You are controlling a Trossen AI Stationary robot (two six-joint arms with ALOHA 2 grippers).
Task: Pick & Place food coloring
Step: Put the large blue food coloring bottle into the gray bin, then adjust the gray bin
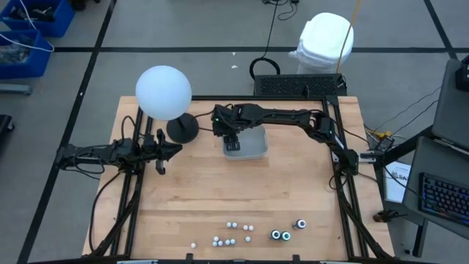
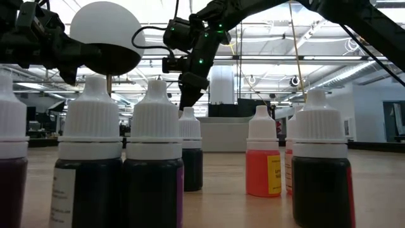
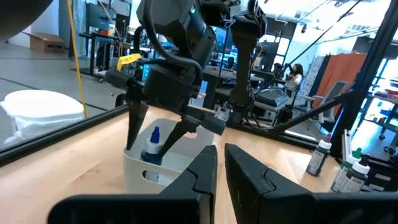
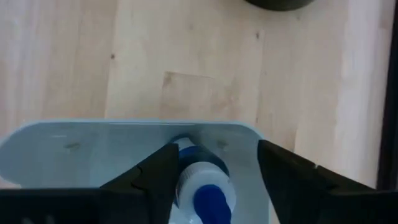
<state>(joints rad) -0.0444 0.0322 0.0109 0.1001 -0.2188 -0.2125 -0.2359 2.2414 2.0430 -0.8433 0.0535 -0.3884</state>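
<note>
At frame centre of the high view, the right gripper [image 1: 231,138] hangs over the clear tray [image 1: 253,149], its arm stretched leftward from the right edge. Fingers stand apart, straddling a blue-capped bottle [image 4: 202,186]; the right wrist view shows one finger [image 4: 155,174] just beside the bottle, with contact not determinable. Both wrist views show that bottle [image 3: 152,144] upright inside the tray [image 3: 140,171]. Left gripper [image 1: 160,160] waits at middle left, fingers [image 3: 252,177] nearly closed and empty. Remaining food coloring bottles [image 1: 233,233] and jars [image 1: 281,235] sit at lower centre; the low view shows their bodies [image 2: 264,161] upright.
</note>
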